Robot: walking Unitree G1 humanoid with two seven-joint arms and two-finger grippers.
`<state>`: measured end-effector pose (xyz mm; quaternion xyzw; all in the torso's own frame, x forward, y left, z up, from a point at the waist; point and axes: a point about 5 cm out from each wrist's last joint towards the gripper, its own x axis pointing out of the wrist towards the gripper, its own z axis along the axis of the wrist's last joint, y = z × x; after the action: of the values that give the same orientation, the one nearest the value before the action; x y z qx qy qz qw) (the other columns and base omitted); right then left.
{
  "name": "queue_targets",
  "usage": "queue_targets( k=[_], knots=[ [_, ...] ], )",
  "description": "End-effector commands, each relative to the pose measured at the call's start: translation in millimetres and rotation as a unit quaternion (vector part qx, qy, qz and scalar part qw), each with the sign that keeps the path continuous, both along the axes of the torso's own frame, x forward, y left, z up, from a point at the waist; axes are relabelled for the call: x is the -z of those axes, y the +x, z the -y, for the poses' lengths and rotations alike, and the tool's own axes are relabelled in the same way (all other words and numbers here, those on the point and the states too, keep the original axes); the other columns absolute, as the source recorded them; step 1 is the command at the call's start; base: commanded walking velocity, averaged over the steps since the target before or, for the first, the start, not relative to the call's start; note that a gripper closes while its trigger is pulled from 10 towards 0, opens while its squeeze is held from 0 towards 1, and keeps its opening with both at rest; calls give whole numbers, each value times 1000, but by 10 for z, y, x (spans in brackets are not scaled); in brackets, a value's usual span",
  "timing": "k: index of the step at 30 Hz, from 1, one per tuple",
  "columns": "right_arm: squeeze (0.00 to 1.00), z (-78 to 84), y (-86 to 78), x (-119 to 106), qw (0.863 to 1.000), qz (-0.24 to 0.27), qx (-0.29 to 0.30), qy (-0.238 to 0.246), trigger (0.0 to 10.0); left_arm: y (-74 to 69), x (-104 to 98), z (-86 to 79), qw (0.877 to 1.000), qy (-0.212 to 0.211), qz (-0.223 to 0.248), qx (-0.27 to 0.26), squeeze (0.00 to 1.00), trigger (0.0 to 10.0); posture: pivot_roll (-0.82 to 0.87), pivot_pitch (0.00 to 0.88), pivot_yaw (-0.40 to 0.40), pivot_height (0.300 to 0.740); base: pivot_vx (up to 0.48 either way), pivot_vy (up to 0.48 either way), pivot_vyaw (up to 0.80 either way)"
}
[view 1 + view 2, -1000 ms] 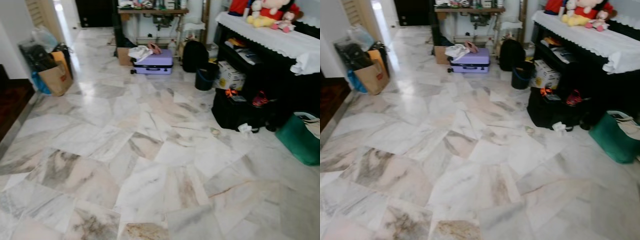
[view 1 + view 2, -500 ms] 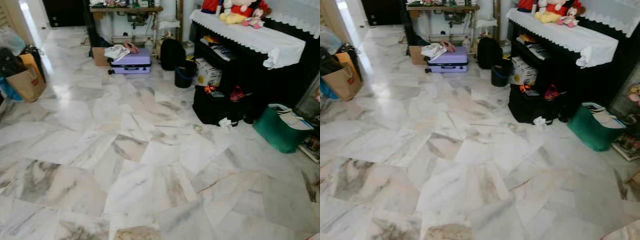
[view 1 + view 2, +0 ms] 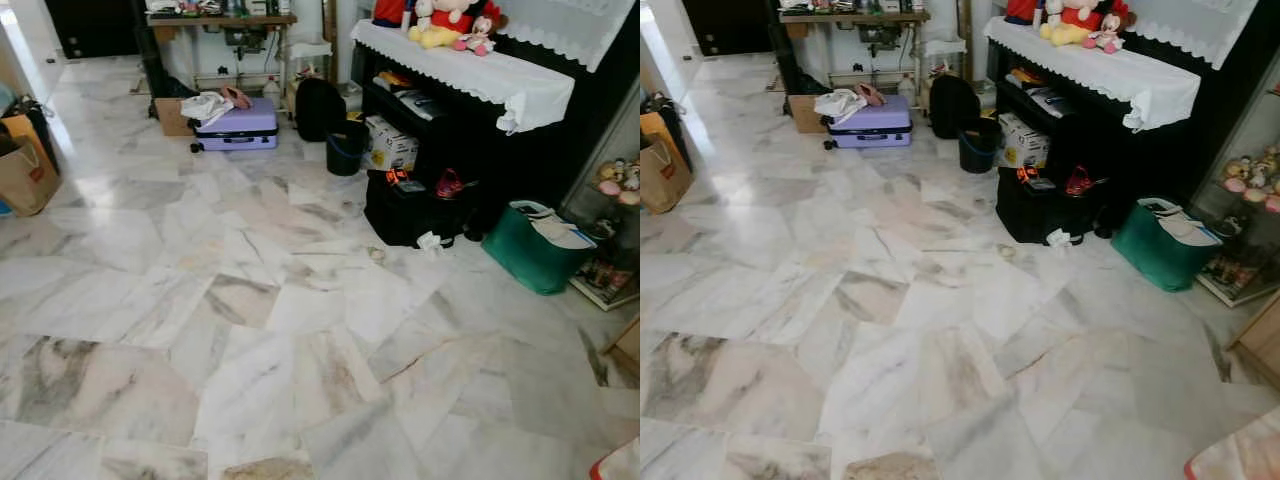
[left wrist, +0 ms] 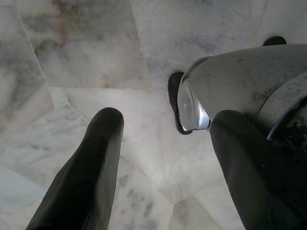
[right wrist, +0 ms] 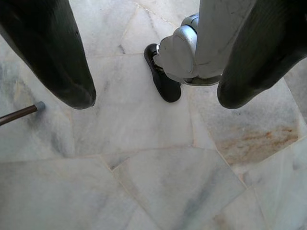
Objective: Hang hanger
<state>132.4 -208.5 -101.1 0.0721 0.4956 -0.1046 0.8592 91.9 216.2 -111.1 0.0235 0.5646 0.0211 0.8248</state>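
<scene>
Marble floor carries a purple suitcase, bags, perhaps boxes.

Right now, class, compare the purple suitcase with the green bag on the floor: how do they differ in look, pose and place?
The purple suitcase lies flat and closed, with cloth heaped on one end; the green bag stands upright and open, with papers showing at its top. The suitcase is hard-shelled and lilac, the bag soft-sided and dark green. The suitcase sits far back by the wooden table; the bag stands nearer, beside the black shelf unit. Both rest on the marble floor.
</scene>
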Motion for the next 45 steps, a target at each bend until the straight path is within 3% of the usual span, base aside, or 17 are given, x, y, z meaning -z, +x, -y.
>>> queue_targets(
  k=[1,30,45],
  knots=[
    [0,140,649,-315,994,71,-75,43,10000,605,-254,-269,996,3,84,-4,0,10000,160,35,-9,740,0,0,-763],
    [0,122,666,-321,993,72,-79,45,10000,624,-264,-276,996,5,85,1,0,10000,164,31,-8,740,0,0,-763],
    [0,10,655,-289,993,74,-69,54,10000,608,-274,-338,997,15,81,3,0,10000,166,0,27,740,0,0,-763]
  ],
)
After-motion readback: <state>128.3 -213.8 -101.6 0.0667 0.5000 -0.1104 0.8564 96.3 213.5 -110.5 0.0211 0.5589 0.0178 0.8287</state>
